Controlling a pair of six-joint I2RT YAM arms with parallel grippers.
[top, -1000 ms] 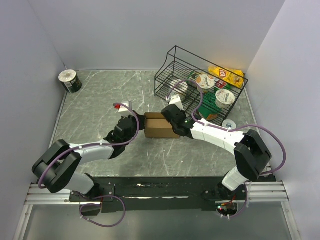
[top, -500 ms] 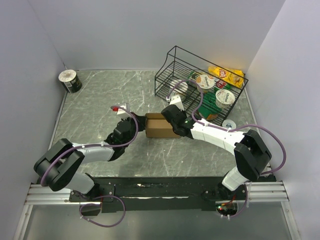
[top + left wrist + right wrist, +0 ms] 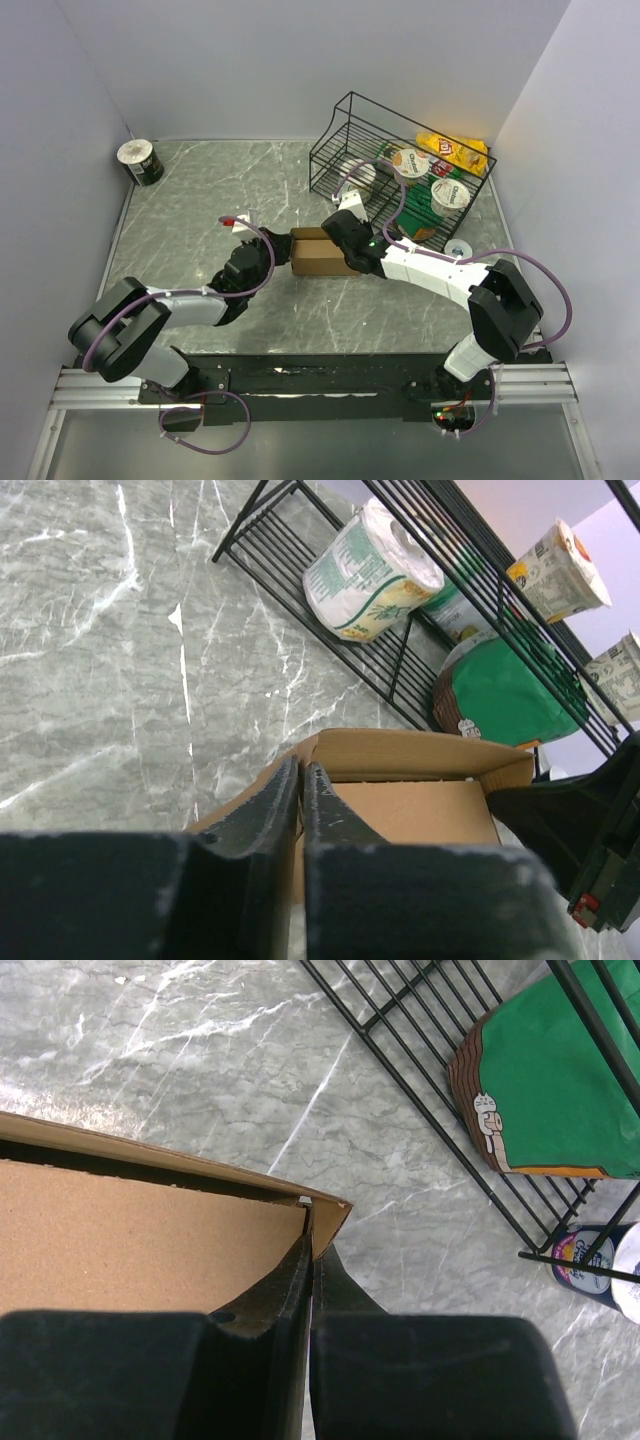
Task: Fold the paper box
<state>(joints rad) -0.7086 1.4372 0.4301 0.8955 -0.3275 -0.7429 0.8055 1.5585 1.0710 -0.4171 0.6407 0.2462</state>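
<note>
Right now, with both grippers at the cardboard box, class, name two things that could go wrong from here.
1. The right gripper is shut on a thin corner wall of the paper box, and the left gripper appears to pinch the opposite wall. Uneven pulling could tear or crease the cardboard.
2. The wire basket stands close beyond the box, so a swing of the right arm might knock it.

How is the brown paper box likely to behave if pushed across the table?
Probably light: the paper box looks thin-walled and empty. Its walls likely flex, being single cardboard sheets. Flat-bottomed, it should slide rather than roll.
</note>
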